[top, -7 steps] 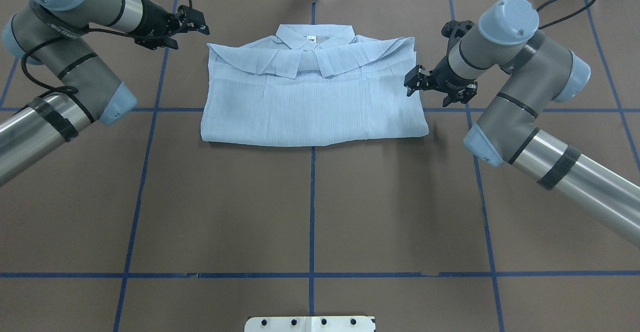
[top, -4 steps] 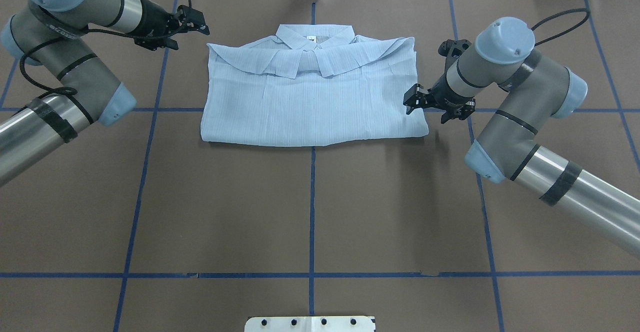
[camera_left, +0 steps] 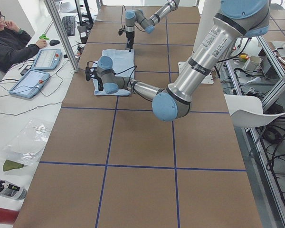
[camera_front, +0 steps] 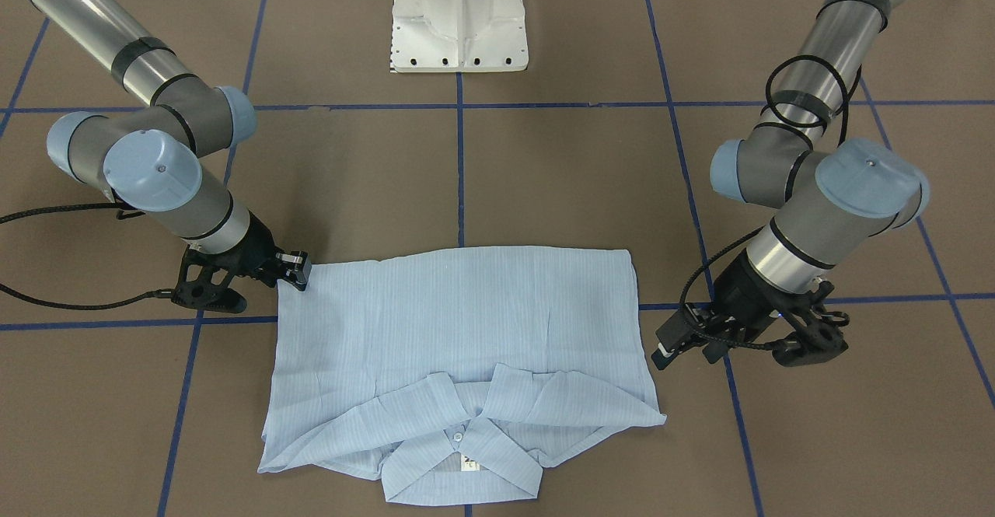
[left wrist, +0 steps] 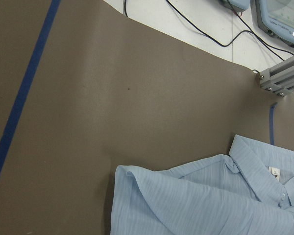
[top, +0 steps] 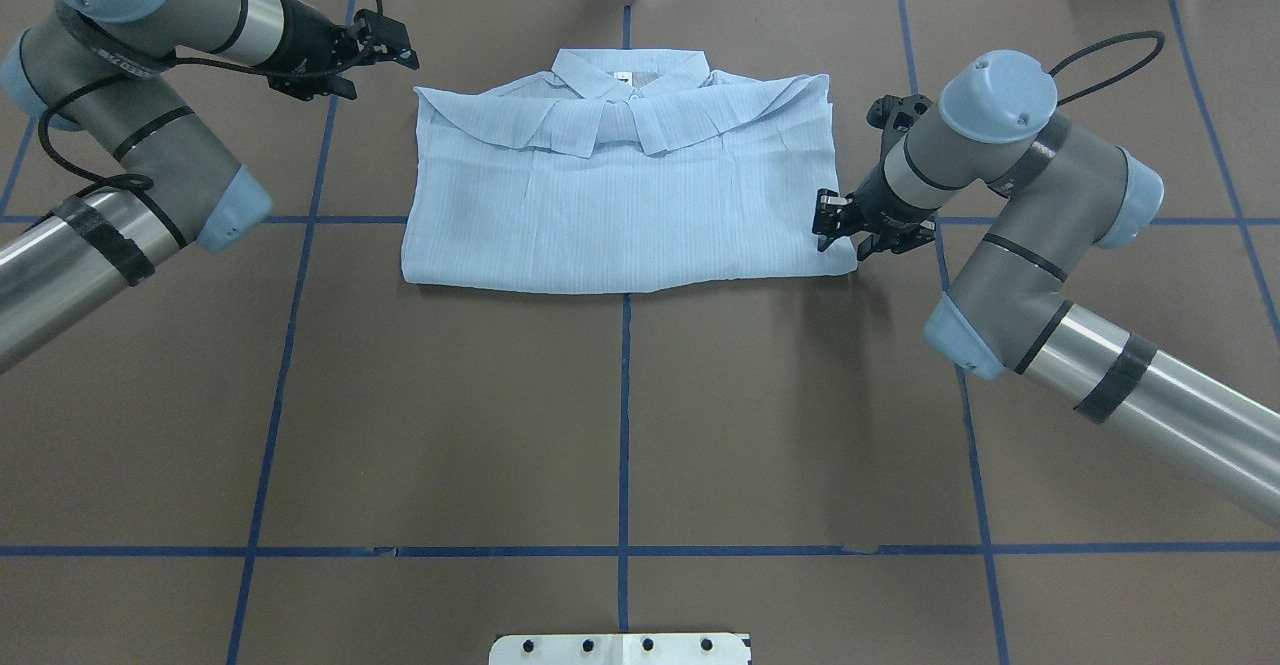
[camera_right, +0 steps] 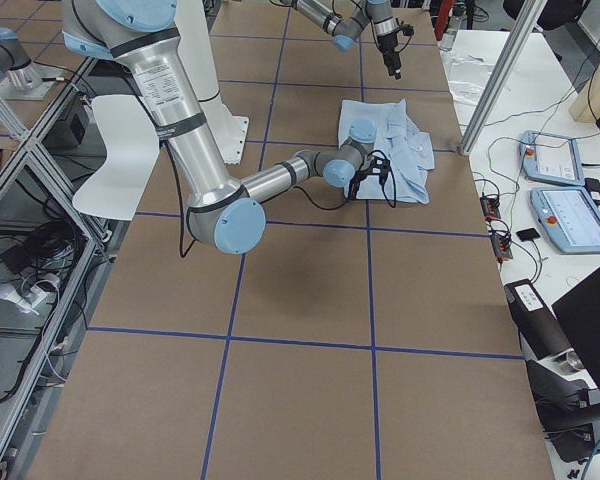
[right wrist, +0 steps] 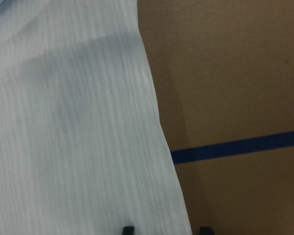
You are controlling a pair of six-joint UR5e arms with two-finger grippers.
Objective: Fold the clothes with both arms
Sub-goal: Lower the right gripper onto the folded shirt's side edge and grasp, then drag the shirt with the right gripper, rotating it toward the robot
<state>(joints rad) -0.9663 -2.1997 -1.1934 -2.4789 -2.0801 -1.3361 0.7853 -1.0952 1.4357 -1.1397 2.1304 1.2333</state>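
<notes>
Across the far half of the brown surface [top: 620,425] lies the light-blue striped shirt [top: 620,205]. It is folded into a broad rectangle, with its collar [top: 632,75] on the side away from the robot. Flaps of cloth are turned in just below the collar, and the rest lies flat with a few soft creases.

At the shirt's near right corner sits the right pincer [top: 828,223], low against the cloth, with its arm bent beside the shirt's right edge. Its wrist camera shows two dark fingertips [right wrist: 129,229] set apart, one over the fabric and the other over bare surface. The shirt's side edge runs between them (so the pincer is still closing, straddling the edge and clamped on nothing).

Off the shirt's far left corner, near it but not touching, hangs the left pincer [top: 398,43]. Its fingers look spread and empty, and they point toward the shoulder fold. Its wrist camera looks down on that corner and part of the collar.

A blue tape line [top: 624,415] runs out from under the shirt's middle toward the robot. The white pedestal base [camera_front: 460,15] stands well apart from the shirt on that same side. Past the surface's edge on the shirt's collar side, a person [camera_left: 12,40] sits at a white desk.
</notes>
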